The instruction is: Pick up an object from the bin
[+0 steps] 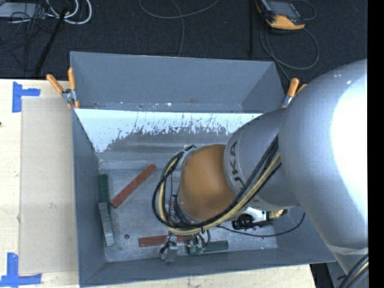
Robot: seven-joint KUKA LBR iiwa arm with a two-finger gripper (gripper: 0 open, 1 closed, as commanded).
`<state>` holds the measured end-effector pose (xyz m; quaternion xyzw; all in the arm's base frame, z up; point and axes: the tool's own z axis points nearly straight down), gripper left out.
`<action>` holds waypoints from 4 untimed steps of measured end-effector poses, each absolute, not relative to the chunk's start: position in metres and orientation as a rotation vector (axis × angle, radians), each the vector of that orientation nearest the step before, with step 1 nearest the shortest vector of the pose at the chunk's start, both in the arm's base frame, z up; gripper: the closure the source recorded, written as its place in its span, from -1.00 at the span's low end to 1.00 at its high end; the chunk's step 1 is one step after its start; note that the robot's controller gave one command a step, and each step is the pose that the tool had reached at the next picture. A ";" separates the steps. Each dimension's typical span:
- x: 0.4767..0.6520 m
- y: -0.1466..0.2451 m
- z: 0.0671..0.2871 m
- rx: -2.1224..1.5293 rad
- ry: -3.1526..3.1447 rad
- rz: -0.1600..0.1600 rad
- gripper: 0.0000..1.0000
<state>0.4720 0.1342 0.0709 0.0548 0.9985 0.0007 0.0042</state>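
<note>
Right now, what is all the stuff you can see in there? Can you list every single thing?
Bin: one, grey metal, centre of the view.
Slanted brown bar: one, reddish-brown, left-middle of the bin floor.
Dark green bar: one, along the left wall.
Grey-green bar: one, just below the dark green bar.
Near brown bar: one, reddish-brown, at the near wall, left of the gripper.
Green bar: one, at the near wall, right of the gripper.
Device: one, black and orange, on the dark floor beyond the bin.
Gripper: one, dark, low by the near wall.
Orange cover: one, above the gripper.
Arm: one, silver, from the right.
</note>
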 end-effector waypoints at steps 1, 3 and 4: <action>0.473 0.111 0.071 0.393 3.112 0.004 -1.00; 0.472 0.110 0.141 0.395 3.112 0.003 1.00; 0.473 0.110 0.152 0.396 3.117 0.001 1.00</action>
